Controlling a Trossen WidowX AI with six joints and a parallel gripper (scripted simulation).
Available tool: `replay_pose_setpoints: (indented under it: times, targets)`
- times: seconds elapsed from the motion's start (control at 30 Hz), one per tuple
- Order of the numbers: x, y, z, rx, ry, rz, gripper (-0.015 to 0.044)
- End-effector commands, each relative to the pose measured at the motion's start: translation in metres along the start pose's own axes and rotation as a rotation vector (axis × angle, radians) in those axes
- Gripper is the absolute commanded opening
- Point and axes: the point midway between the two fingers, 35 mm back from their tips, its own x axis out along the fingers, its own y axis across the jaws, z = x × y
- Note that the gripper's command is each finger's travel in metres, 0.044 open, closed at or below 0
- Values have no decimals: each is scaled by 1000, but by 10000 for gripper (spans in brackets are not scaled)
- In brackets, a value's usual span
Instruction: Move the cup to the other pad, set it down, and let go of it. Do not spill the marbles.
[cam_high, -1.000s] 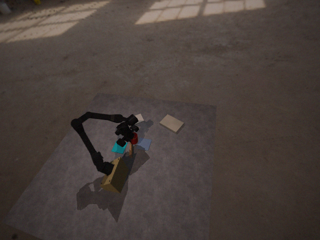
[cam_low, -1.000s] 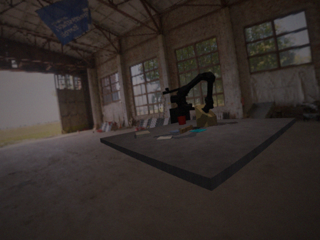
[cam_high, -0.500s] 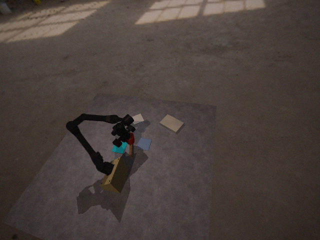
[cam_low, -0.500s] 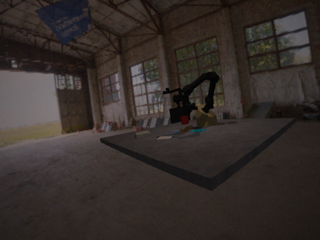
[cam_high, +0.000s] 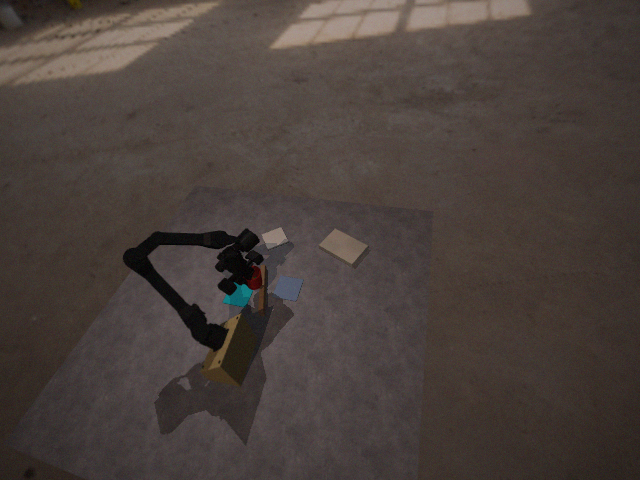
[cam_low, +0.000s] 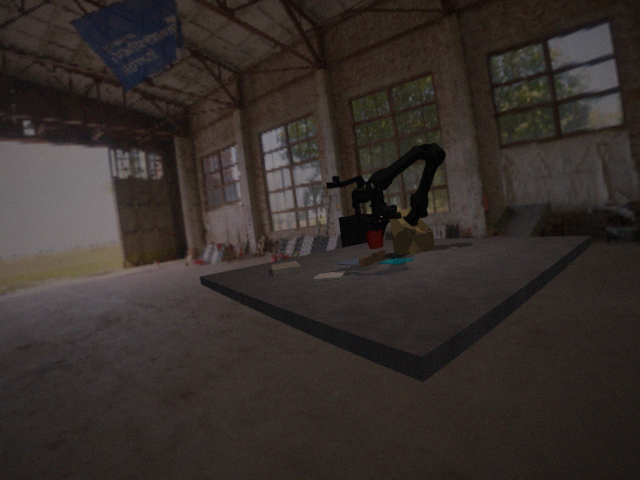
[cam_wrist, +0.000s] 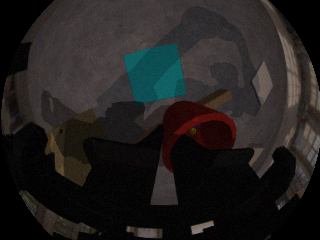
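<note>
The red cup (cam_high: 253, 279) (cam_low: 374, 239) (cam_wrist: 175, 116) hangs in the air, roughly upright in the exterior view. My gripper (cam_wrist: 166, 128) is shut on its wall. A yellow marble (cam_wrist: 193, 131) and a purple marble (cam_wrist: 198, 127) show inside; the rest of the inside is hidden. The cup is above the area of the wooden bar (cam_high: 263, 299) (cam_low: 372, 257) (cam_wrist: 218, 98), which stands between the two pads. The teal pad (cam_high: 237, 297) (cam_low: 397, 260) (cam_wrist: 155, 75) lies on one side, the blue pad (cam_high: 288, 288) (cam_low: 349, 262) on the other. Neither pad bears the cup.
A pale flat tile (cam_high: 274, 237) (cam_low: 328, 275) (cam_wrist: 263, 84) lies beyond the bar's far end. A tan box (cam_high: 343, 246) (cam_low: 285, 266) lies farther off, past the blue pad. The arm's yellowish base block (cam_high: 232, 356) (cam_low: 412, 240) (cam_wrist: 75, 145) stands near the bar's other end.
</note>
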Motion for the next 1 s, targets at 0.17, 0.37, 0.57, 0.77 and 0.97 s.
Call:
replay_pose_setpoints:
  times: [0.17, 0.37, 0.57, 0.77, 0.97]
  targets:
    - [-1, 11, 15, 1, -6, 0, 0]
    - [-1, 18, 23, 1, -6, 0, 0]
    - [-2, 25, 32, 1, -7, 1, 0]
    - [-2, 31, 40, 1, -7, 1, 0]
    - [-2, 38, 49, 2, -7, 1, 0]
